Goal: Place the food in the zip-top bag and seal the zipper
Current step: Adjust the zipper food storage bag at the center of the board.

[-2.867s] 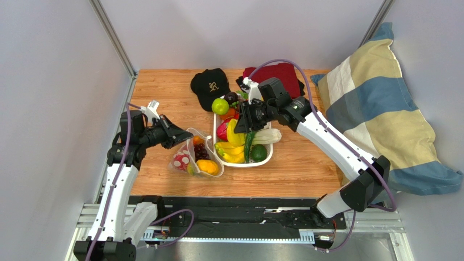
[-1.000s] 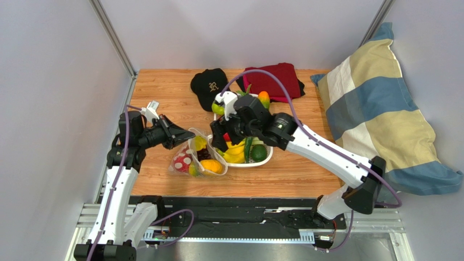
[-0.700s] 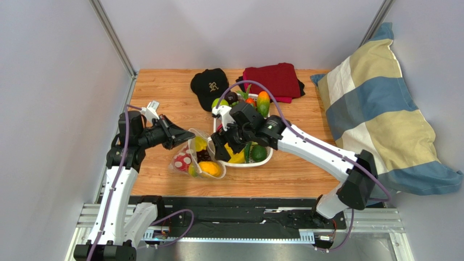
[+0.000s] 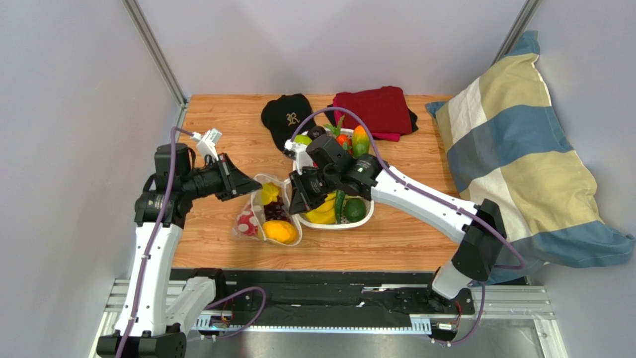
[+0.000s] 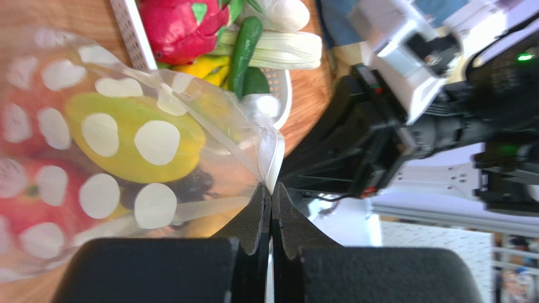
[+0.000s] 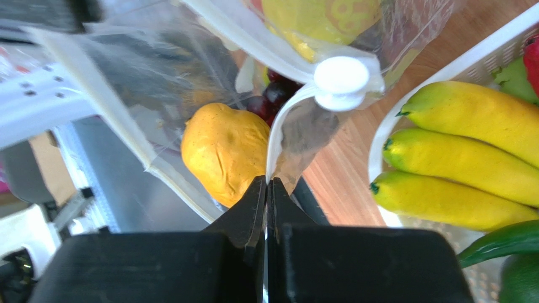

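Note:
The dotted zip-top bag (image 4: 267, 218) lies left of the white tray (image 4: 334, 227), its mouth held open. Inside are a yellow piece (image 5: 126, 136), dark grapes (image 6: 278, 89), an orange-yellow fruit (image 6: 224, 148) and a red piece (image 5: 31, 196). My left gripper (image 4: 250, 186) (image 5: 271, 189) is shut on the bag's left lip. My right gripper (image 4: 292, 206) (image 6: 266, 183) is shut on the opposite lip, just below the white slider (image 6: 341, 74) on the zipper strip (image 6: 253, 39). More food stays in the tray: bananas (image 6: 468, 158), a cucumber (image 5: 243, 50), a pink dragon fruit (image 5: 183, 25).
A black cap (image 4: 287, 115) and a folded red cloth (image 4: 377, 108) lie behind the tray. A striped pillow (image 4: 522, 149) leans at the table's right edge. Grey walls stand at the left and the back.
My right gripper has swung from over the tray's middle down to the bag's right lip and shut on it. My left arm has risen slightly, still holding the bag.

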Available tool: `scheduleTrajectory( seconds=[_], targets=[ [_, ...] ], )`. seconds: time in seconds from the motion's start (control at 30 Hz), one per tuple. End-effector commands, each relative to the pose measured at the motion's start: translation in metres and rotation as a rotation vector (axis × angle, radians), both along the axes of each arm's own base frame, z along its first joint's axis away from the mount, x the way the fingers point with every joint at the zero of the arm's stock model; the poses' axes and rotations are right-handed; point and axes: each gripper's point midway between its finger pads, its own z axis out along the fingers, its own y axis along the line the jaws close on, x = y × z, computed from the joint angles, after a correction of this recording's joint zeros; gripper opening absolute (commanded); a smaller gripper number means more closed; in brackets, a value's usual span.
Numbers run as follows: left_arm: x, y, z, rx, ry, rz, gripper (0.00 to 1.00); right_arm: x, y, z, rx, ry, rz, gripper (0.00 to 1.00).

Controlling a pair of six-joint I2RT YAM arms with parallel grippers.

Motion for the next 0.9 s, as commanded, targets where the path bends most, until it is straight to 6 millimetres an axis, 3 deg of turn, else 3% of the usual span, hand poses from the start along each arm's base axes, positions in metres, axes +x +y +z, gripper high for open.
scheduleTrajectory(
  seconds=[0.0,0.1,0.27,0.33,0.5,0.53,0.73,0.87],
  targets=[
    [-0.004,0.011,-0.001,0.208,-0.161,-0.151,0.00,-0.004,0.011,0.090,0.244,0.053,-0.128,0.00],
    [-0.010,0.011,-0.003,0.292,-0.226,-0.259,0.00,-0.007,0.012,0.106,0.303,0.121,-0.193,0.00],
    [-0.020,0.003,-0.010,0.399,-0.279,-0.422,0.03,-0.008,0.011,0.105,0.305,0.206,-0.308,0.00],
    [-0.027,-0.004,-0.006,0.346,-0.281,-0.457,0.15,-0.005,0.013,0.102,0.299,0.227,-0.344,0.00],
    [-0.033,-0.021,-0.002,0.237,-0.289,-0.484,0.28,0.011,0.019,0.090,0.281,0.222,-0.424,0.00],
    [-0.034,-0.024,-0.001,0.207,-0.252,-0.467,0.36,0.013,0.020,0.088,0.281,0.226,-0.430,0.00],
    [-0.030,-0.027,-0.019,0.211,-0.204,-0.440,0.57,0.025,0.038,0.081,0.299,0.254,-0.463,0.00],
    [-0.024,-0.024,-0.027,0.241,-0.196,-0.421,0.59,0.031,0.045,0.074,0.278,0.252,-0.493,0.00]
  ],
)
